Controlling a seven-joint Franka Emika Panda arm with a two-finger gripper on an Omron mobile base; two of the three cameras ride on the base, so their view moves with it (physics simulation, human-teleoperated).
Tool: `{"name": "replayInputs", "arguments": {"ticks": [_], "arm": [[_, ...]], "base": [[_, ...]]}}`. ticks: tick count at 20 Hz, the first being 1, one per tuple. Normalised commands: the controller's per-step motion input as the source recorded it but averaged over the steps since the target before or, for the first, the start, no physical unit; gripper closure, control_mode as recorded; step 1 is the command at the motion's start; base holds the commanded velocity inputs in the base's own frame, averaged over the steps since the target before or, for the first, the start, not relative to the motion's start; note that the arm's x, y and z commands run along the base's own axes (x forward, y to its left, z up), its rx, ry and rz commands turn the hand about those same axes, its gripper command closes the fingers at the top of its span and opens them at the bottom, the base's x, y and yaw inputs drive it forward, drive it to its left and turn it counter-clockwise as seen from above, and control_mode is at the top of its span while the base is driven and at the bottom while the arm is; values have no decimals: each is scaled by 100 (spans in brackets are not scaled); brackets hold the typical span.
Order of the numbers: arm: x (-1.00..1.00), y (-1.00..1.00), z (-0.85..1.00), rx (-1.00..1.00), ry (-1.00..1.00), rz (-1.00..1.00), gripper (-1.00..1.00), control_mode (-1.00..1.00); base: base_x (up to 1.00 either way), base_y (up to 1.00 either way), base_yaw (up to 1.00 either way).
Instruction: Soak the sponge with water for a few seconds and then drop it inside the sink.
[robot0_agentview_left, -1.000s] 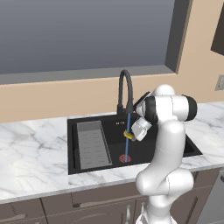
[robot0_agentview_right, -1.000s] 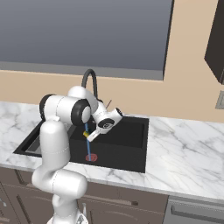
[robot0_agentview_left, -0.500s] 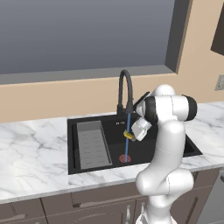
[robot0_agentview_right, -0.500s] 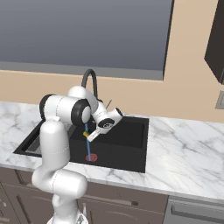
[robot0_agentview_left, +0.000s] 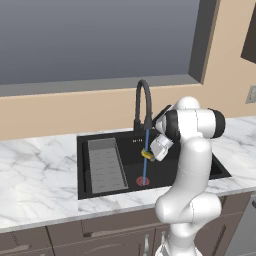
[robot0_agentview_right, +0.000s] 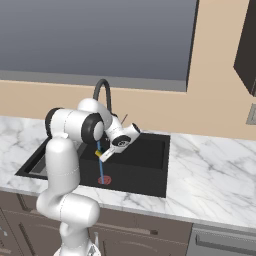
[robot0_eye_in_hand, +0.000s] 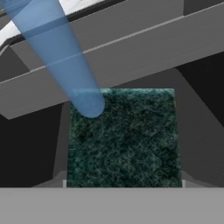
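Note:
My gripper (robot0_agentview_left: 149, 154) is shut on the sponge (robot0_agentview_left: 146, 155), a small yellow block with a dark green face, and holds it in the air over the sink (robot0_agentview_left: 172, 164). The water (robot0_agentview_left: 145, 167) falls as a thin blue stream from the black arched faucet (robot0_agentview_left: 142, 100), passes the sponge and reaches the red drain (robot0_agentview_left: 143, 181). From the right base view the gripper (robot0_agentview_right: 103, 156) holds the sponge (robot0_agentview_right: 98, 153) in the water (robot0_agentview_right: 101, 169). In the hand view the water (robot0_eye_in_hand: 61, 52) strikes one corner of the sponge's green face (robot0_eye_in_hand: 124, 138).
A grey ribbed tray insert (robot0_agentview_left: 106, 165) lies in the left part of the basin. Marble counter (robot0_agentview_left: 35, 180) surrounds the sink, with a wider stretch of counter (robot0_agentview_right: 210, 170) to its right. A window ledge and wall rise behind the faucet.

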Motion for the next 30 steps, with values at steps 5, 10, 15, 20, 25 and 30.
{"name": "replayInputs", "arguments": {"ticks": [5, 10, 15, 20, 25, 30], "arm": [[0, 0, 0, 0, -1, 0, 100, -100], [0, 0, 11, 2, -2, 0, 100, -100], [0, -10, 24, 6, 0, 0, 100, -100], [0, -21, 23, 4, 0, 0, 100, -100], [0, -23, 4, 0, 0, 0, 100, -100], [0, -24, 0, -1, 8, -3, 100, -100]], "base": [[0, 0, 0], [0, 0, 0], [0, 0, 0], [0, 0, 0], [0, 0, 0], [0, 0, 0]]}}
